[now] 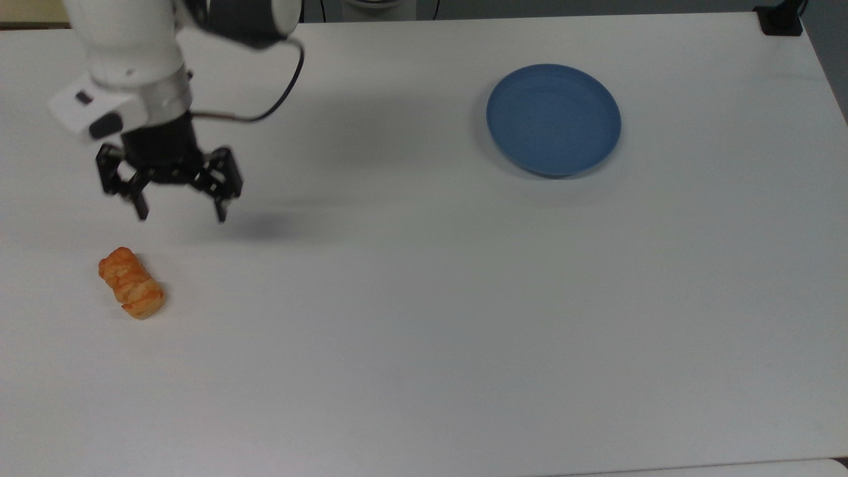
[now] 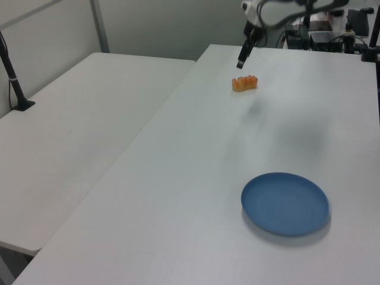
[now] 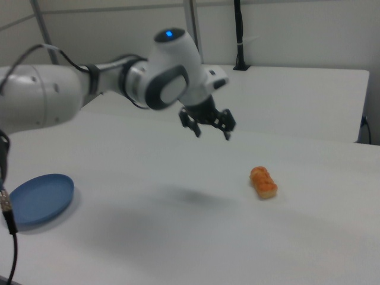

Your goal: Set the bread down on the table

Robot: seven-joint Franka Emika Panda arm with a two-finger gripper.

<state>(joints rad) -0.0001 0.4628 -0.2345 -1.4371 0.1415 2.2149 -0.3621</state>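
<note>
The bread [image 1: 131, 291], a small golden-orange ridged roll, lies on the white table [image 1: 424, 344] near the top view's left edge. It also shows as the bread [image 2: 244, 84] in the left view and the bread [image 3: 263, 181] in the right view. My gripper [image 1: 180, 214] hangs open and empty in the air, lifted clear of the roll, up and to the right of it in the top view. The right view has the gripper [image 3: 212, 134] well above the tabletop, to the left of the roll. In the left view the gripper [image 2: 241, 63] hangs well above the roll.
An empty round blue plate [image 1: 554, 119] sits toward the top view's upper right, far from the roll. A second white table [image 2: 77, 130] stands alongside at the left view's left. A black post base [image 1: 780, 20] sits at the table's far corner.
</note>
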